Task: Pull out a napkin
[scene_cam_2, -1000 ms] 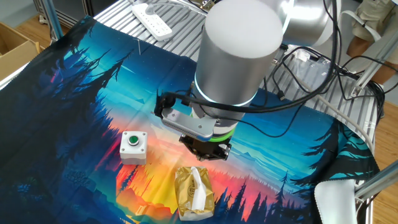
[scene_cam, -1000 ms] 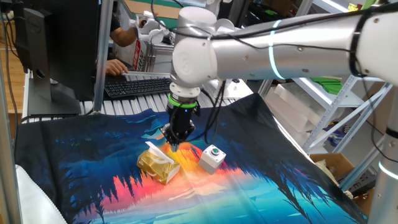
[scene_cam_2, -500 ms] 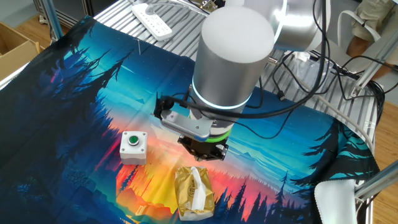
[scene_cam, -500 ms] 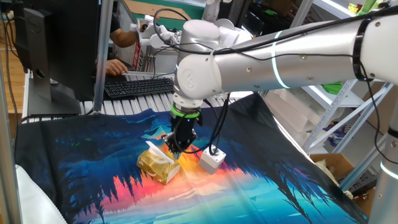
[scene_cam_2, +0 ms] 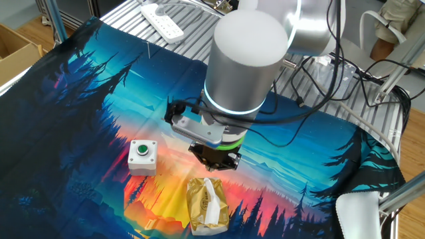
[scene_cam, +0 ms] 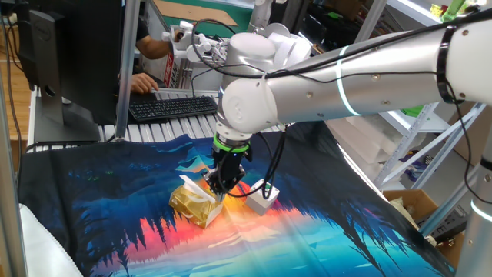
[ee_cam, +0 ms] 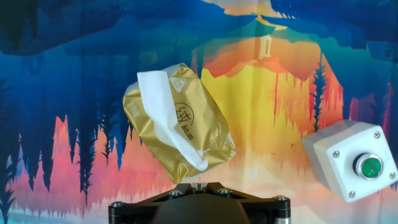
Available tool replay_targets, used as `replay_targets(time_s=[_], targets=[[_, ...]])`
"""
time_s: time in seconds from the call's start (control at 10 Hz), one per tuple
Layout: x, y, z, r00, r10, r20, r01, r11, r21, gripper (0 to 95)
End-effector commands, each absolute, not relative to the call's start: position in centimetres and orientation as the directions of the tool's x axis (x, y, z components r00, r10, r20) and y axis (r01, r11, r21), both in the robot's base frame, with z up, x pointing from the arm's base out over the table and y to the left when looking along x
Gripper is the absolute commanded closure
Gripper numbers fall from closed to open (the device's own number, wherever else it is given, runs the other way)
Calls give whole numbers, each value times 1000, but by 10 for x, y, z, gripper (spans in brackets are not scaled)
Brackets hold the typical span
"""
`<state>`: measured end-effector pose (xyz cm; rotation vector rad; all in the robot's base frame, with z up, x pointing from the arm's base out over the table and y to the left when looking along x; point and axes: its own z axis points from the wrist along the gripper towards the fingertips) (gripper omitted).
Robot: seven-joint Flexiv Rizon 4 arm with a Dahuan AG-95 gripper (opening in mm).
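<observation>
A shiny golden tissue packet (ee_cam: 198, 127) lies on the printed cloth, with the white napkin (ee_cam: 163, 112) sticking out along its top slot. In the hand view my gripper (ee_cam: 199, 185) is shut and empty, its tips just off the packet's near end. From one fixed view the gripper (scene_cam: 217, 188) hangs just above the packet (scene_cam: 192, 208), right beside the raised napkin (scene_cam: 192, 186). The other fixed view shows the gripper (scene_cam_2: 214, 164) over the far end of the packet (scene_cam_2: 199, 214) and the napkin (scene_cam_2: 212, 198).
A white box with a green button (ee_cam: 351, 158) sits beside the packet (scene_cam_2: 142, 157) and is partly hidden behind the arm's hanging cables. The forest-print cloth (scene_cam: 108, 192) covers the table. A keyboard (scene_cam: 169, 106) and a power strip (scene_cam_2: 163, 22) lie beyond its edge.
The arm has shifted slightly and come lower toward the packet, now covering part of the button box in one fixed view. The jaws stayed shut; packet and napkin have not moved.
</observation>
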<state>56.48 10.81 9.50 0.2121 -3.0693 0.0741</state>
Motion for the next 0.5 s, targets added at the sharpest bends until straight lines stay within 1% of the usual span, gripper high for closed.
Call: replay_targets(time_s=[0.1, 0.5], targets=[[565, 112, 98, -989, -127, 71, -130, 991, -42, 950], [565, 112, 98, -988, -127, 83, -130, 991, -40, 950]])
